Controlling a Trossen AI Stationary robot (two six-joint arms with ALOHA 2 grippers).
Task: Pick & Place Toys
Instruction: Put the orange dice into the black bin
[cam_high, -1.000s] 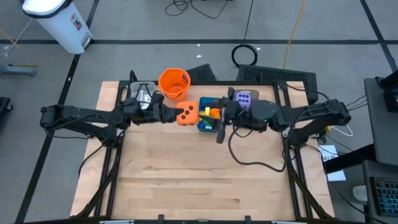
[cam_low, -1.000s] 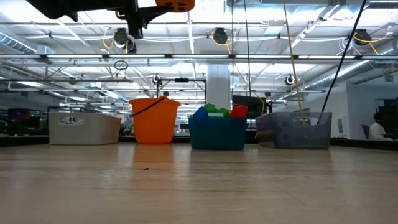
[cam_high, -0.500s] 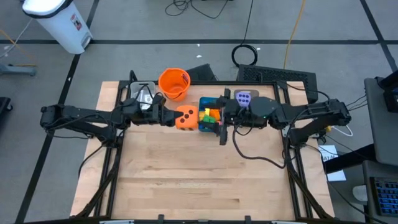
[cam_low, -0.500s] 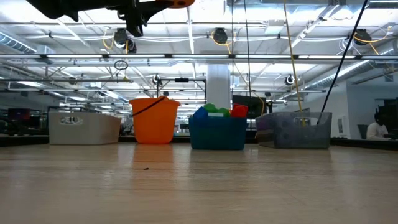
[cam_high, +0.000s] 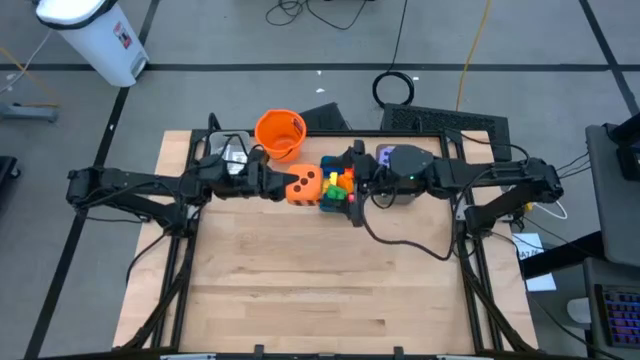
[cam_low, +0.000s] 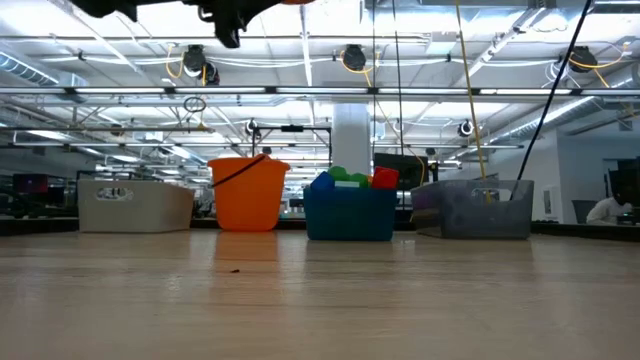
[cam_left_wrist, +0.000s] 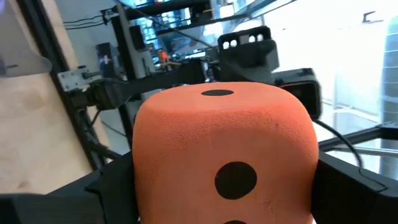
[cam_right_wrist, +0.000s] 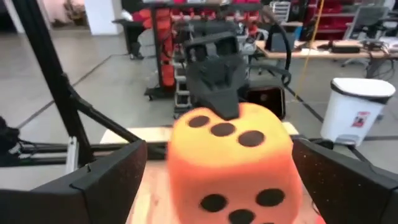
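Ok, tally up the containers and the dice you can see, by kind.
Orange bucket: 1
Rectangular bins: 3 (pale grey bin, blue bin, clear grey bin)
Dice: 2 (orange die, purple die, partly hidden)
Total: 6

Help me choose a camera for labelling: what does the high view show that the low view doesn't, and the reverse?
Only the high view shows both arms whole, with the left claw gripping the orange die and the right claw open just beside it. Only the low view shows the containers side-on, the bricks heaped above a rim, and the room behind. Both show the orange bucket and the blue tray.
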